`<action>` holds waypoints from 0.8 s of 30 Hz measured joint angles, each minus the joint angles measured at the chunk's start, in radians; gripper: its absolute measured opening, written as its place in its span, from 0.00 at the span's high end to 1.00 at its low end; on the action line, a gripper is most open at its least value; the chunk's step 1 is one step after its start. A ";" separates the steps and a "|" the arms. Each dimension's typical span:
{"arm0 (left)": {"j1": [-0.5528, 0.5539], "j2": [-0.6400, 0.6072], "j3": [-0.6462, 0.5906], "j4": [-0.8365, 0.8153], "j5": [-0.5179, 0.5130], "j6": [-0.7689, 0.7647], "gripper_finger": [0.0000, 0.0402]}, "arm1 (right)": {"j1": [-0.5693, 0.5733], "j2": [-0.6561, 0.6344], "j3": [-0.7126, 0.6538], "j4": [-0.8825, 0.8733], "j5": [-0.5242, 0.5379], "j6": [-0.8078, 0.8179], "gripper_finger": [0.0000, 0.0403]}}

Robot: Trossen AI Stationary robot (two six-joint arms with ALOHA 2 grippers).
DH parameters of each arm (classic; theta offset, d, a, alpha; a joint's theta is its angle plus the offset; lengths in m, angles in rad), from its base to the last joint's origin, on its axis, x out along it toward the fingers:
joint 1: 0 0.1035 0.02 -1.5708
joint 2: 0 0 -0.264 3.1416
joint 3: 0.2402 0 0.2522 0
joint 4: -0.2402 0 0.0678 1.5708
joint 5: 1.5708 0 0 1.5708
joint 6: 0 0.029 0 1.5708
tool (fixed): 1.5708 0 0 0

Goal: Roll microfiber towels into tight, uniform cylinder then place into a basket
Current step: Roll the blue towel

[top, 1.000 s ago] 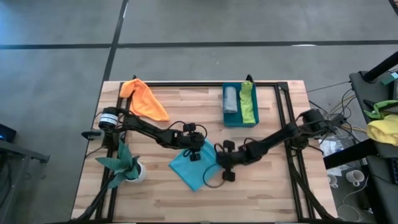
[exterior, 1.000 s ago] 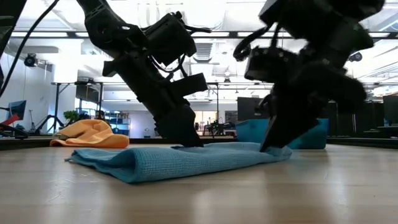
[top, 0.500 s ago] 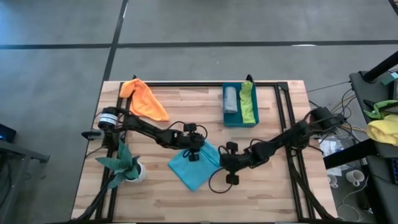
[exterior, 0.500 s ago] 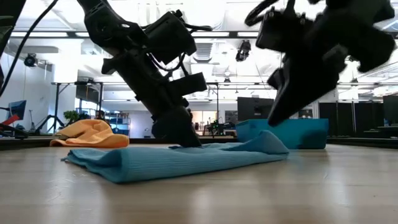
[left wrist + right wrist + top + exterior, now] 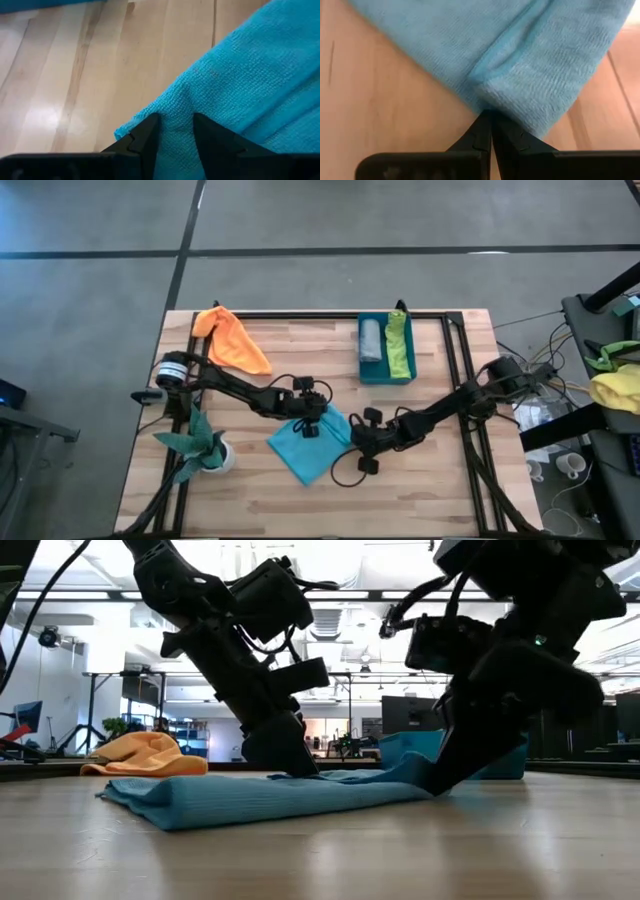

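1. Wooden table [image 5: 420, 480]: butcher-block top, black frame along the far and side edges.
2. Turquoise towel [image 5: 305, 448]: lying flat near the table's middle, partly folded, one fold raised along its right edge; pinched at one corner.
3. Orange towel [image 5: 232, 340]: crumpled at the far left corner, well apart from both arms.
4. Teal-blue basket [image 5: 385, 378]: at the far edge right of centre, holding a rolled grey towel [image 5: 371, 340] and, beside it, a lime green towel [image 5: 399, 345].
5. Potted plant [image 5: 200, 445]: dark green leaves, white pot, near the left edge.
6. Left gripper [image 5: 176, 131]: low over the turquoise towel's far corner, fingers [image 5: 145, 137] slightly apart with the cloth lying below them.
7. Right gripper [image 5: 490, 131]: at the towel's right edge, fingertips pressed together on the corner of the folded cloth, down at the tabletop.
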 joint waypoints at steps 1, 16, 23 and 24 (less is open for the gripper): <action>0.000 -0.005 0.001 0.000 0.000 0.000 0.72 | 0.002 -0.013 0.003 -0.023 -0.017 0.000 0.98; -0.002 -0.020 0.002 0.007 -0.004 -0.001 0.72 | -0.025 -0.047 0.015 -0.036 0.055 -0.001 0.98; -0.014 -0.113 0.008 -0.066 -0.003 -0.005 0.72 | -0.008 0.066 0.026 0.025 0.017 -0.009 0.98; -0.019 -0.133 0.007 -0.073 -0.003 -0.010 0.72 | -0.009 0.066 0.026 0.024 0.016 -0.011 0.98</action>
